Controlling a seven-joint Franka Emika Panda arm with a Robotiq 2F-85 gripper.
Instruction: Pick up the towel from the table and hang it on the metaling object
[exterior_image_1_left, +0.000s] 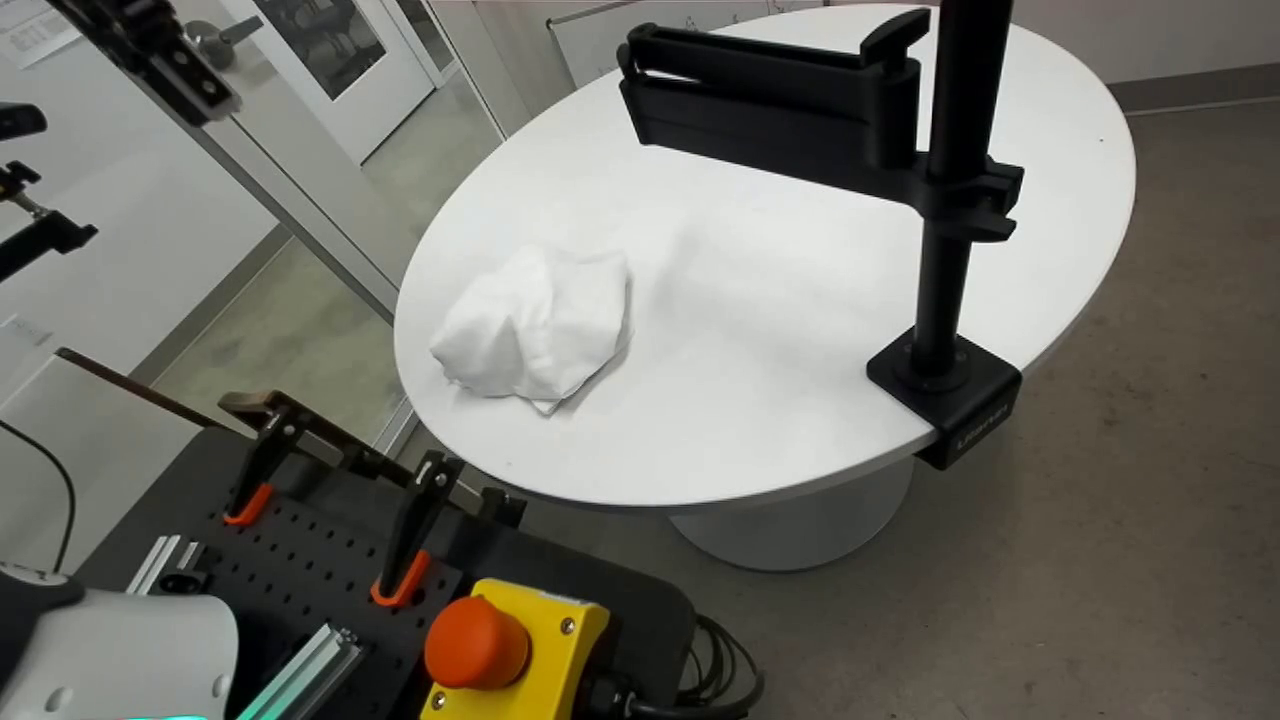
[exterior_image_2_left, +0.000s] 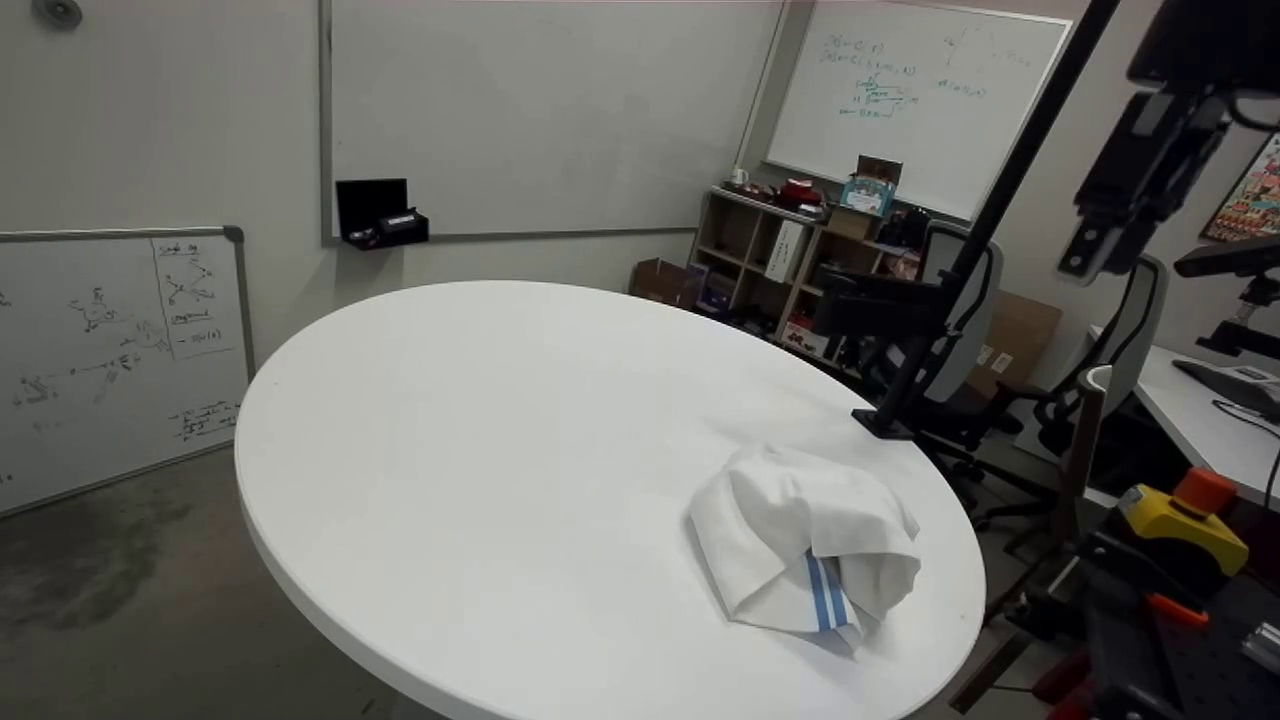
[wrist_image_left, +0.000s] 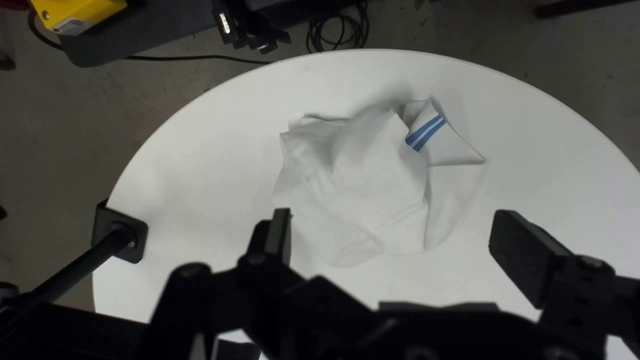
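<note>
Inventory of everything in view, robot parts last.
towel: 1, white with blue stripes, on table
table: 1, white, under towel
stand: 1, black, at table edge
platform: 1, black, beside table
emergency stop: 1, orange and yellow, on platform
clamps: 2, black-orange, on platform
whiteboards: at least 3, white, background
chairs: 2, grey-black, beyond stand
desk: 1, white, beside chairs
shelf: 1, light wood, below whiteboard
arm base: 1, pale grey, near clamps
end effector: 1, black, open, clear of towel

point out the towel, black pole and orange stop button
White towel (wrist_image_left: 377, 185): wrist view, on its crumpled middle.
Black pole (exterior_image_1_left: 944, 285): in an exterior view, on its lower shaft.
Orange stop button (exterior_image_1_left: 477, 642): in an exterior view, on its round cap.
</note>
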